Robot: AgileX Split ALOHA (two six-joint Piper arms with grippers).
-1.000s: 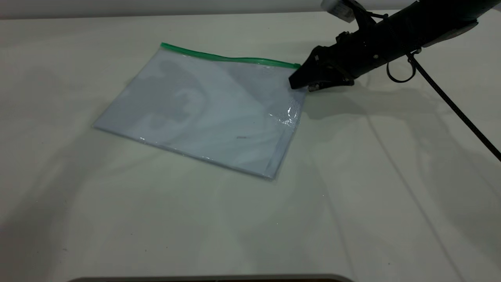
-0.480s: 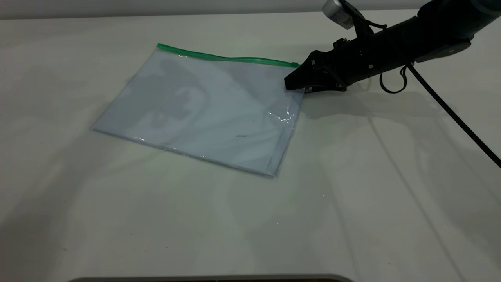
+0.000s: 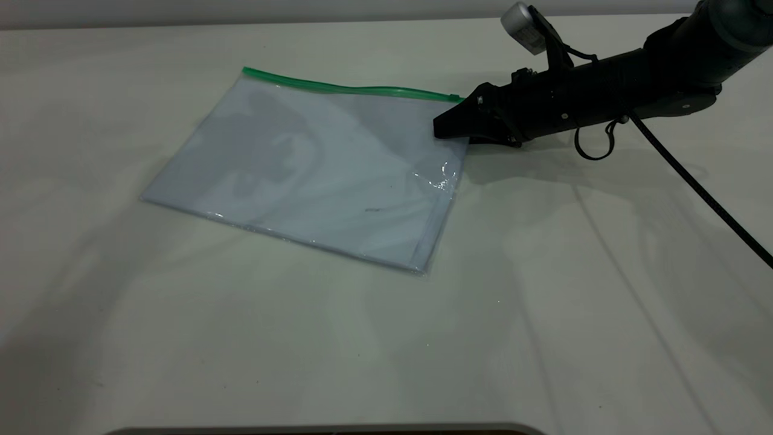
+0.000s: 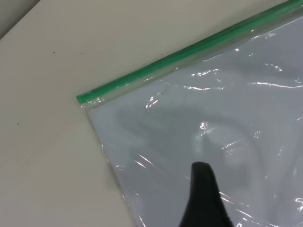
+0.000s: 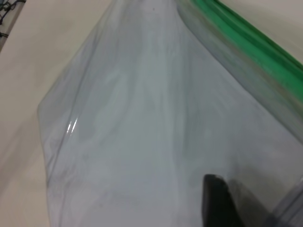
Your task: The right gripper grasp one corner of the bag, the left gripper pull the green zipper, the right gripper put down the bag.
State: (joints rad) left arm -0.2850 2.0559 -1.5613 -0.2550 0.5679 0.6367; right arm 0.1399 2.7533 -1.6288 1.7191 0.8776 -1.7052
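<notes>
The clear bluish bag [image 3: 314, 175] lies flat on the table, with its green zipper [image 3: 350, 89] along the far edge. My right gripper [image 3: 444, 130] lies low at the bag's far right corner [image 3: 458, 99], jaws open, tip over the plastic just below the green end. In the right wrist view one black finger [image 5: 215, 201] rests over the bag [image 5: 142, 118] beside the zipper [image 5: 246, 33]. The left gripper is out of the exterior view. Its wrist view shows a black part of it [image 4: 203, 198] above the bag [image 4: 213, 118], near the zipper's other end [image 4: 85, 98]. I see a small slider tab at the zipper's right end.
The table [image 3: 181, 338] is a pale smooth surface with soft shadows. The right arm's black cable [image 3: 700, 193] runs across the table at the right. A grey rim [image 3: 326, 430] shows at the near edge.
My right gripper has dropped lower and slid left onto the bag's corner. The bag shifted slightly left at first, then stayed still.
</notes>
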